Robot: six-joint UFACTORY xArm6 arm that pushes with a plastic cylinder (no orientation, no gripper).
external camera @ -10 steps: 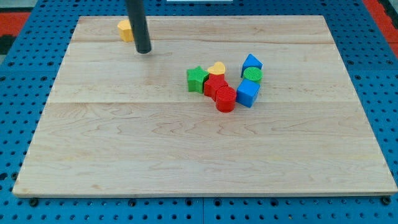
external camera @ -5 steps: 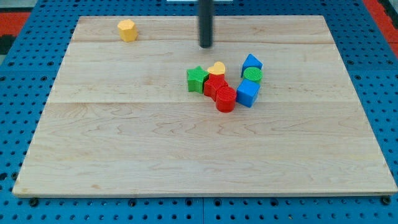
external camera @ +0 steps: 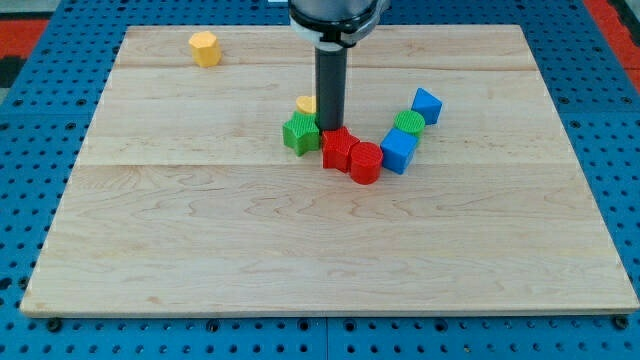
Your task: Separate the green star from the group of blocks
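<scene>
Pushing the green star (external camera: 299, 133) clear is the step you have in hand, and it sits a little above the middle of the tabletop (external camera: 200, 240), at the view's left end of the cluster. Your tip (external camera: 330, 129) stands just to the star's right, wedged between it and the red block (external camera: 338, 148), with a yellow block (external camera: 306, 105) half hidden behind the rod at the star's upper right. There are no fingers to report on this rig, only the rod, so nothing is clenched or released.

To do this well, you should drive toward the view's left so the rod bears on the star's right face alone. Keep the line of push through the star's middle, or it will likely spin off the tip. Watch the yellow block: it looks close enough to be dragged along, so bias your path slightly downward and leftward, away from it.

Outward from there, a red cylinder (external camera: 365, 162) touches the red block, a blue cube (external camera: 398, 150) and green cylinder (external camera: 408, 123) lie to the right, and another blue block (external camera: 427, 104) sits right against the green cylinder, at its upper right. A yellow hexagonal block (external camera: 204, 48) lies alone near the top left.

Open wood lies to the star's left. Blue pegboard (external camera: 30, 200) surrounds the tabletop.
</scene>
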